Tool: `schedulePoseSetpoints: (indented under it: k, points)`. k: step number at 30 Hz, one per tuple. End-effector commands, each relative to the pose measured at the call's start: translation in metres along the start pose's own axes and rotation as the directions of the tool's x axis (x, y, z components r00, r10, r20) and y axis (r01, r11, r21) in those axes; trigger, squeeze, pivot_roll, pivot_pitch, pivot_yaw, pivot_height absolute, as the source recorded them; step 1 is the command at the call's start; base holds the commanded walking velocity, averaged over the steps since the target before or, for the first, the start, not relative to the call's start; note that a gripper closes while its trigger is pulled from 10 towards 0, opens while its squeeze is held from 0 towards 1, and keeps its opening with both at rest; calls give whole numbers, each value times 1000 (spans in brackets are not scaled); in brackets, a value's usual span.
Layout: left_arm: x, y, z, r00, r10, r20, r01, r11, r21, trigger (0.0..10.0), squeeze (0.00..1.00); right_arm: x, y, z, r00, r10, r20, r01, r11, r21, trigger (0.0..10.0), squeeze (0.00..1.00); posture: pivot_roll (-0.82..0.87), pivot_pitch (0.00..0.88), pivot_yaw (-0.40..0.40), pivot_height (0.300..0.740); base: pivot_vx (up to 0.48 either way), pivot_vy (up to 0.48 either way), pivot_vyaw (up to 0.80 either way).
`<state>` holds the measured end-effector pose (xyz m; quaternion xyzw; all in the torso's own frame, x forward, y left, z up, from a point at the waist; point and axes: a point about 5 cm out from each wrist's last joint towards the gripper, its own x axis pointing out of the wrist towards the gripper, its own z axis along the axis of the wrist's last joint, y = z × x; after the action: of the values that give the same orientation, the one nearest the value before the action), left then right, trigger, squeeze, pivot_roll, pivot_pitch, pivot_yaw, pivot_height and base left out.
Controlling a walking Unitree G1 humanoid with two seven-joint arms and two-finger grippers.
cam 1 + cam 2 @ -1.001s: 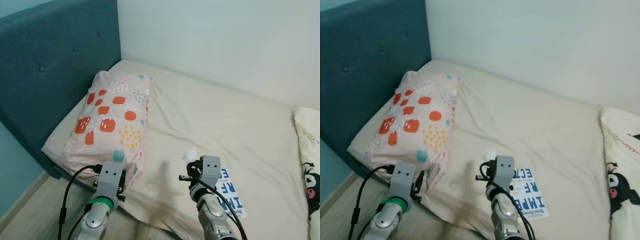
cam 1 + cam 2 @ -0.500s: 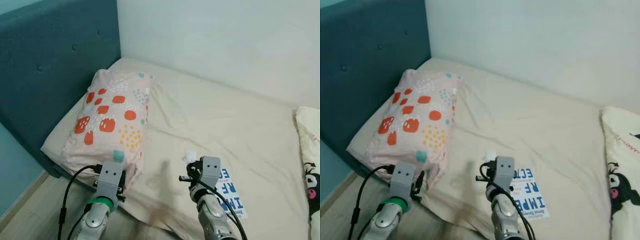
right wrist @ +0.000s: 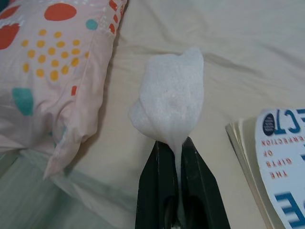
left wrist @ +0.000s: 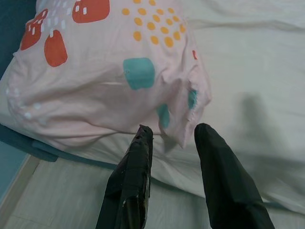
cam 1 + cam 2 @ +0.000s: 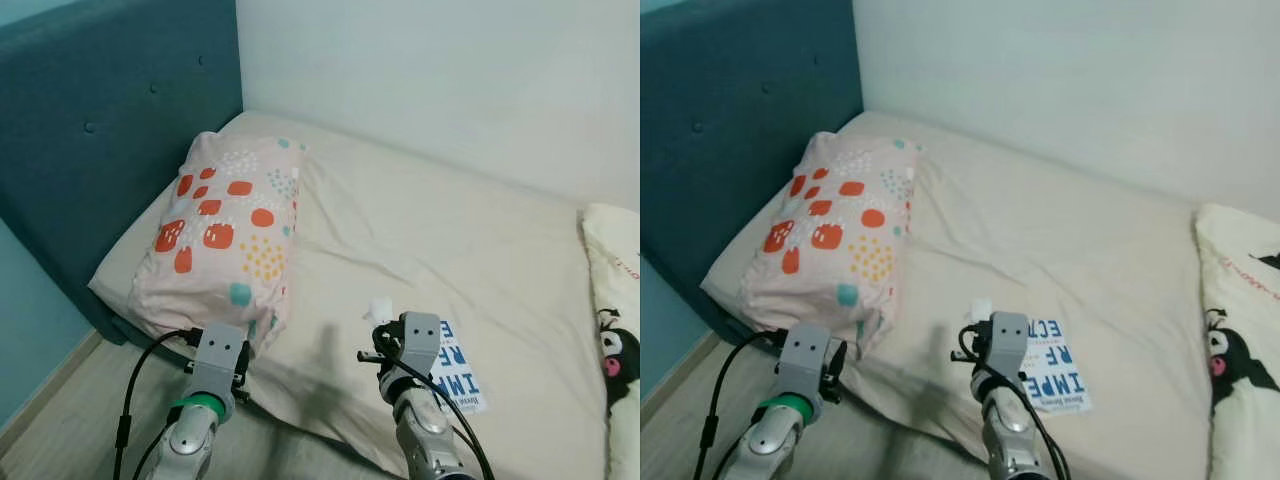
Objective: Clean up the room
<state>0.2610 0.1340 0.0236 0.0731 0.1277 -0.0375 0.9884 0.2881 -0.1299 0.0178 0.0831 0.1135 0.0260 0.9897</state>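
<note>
My right gripper is shut on a crumpled piece of white foam wrap, held up over the cream bed sheet near the bed's front edge. The same white piece pokes up above the right wrist in the eye views. My left gripper is open, its two black fingers just short of the corner of a pink pillow with red, yellow and teal spots. Nothing lies between the left fingers. A white book with blue letters lies on the sheet just right of the right gripper.
A teal padded headboard stands to the left and a white wall runs behind the bed. A cream blanket with a black cartoon figure lies at the bed's right edge. Pale wood floor shows below the pillow.
The camera has shifted, so the bed sits a little higher and more floor shows. Both arms keep their pose, and the right gripper still holds the white piece.
</note>
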Motion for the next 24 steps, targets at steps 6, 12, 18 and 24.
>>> schedulePoseSetpoints:
  k: [6, 12, 18, 24]
  points:
    - [-2, -1, -7, 999, -2, -34, 1, 1000, -12, 10000, 0, -2, -3, -5, 1000, -14, -28, 14, 1000, 6, 10000, 0, 25, 32, 8, 740, -288, 0, 0]
    - [-3, -2, -7, 999, -1, -33, 1, 1000, -15, 10000, 0, -3, -4, -6, 999, -15, -31, 15, 1000, 6, 10000, 0, 25, 34, 2, 740, -280, 0, 0]
    - [-3, -3, -7, 999, 1, -35, -1, 1000, -18, 10000, 0, -3, -5, -6, 999, -13, -31, 13, 1000, 2, 10000, 0, 23, 35, -4, 740, -273, 0, 0]
    - [-3, -4, -7, 999, 2, -36, -3, 1000, -22, 10000, 0, -2, -6, -5, 999, -12, -32, 12, 1000, -2, 10000, 0, 22, 35, -7, 740, -268, 0, 0]
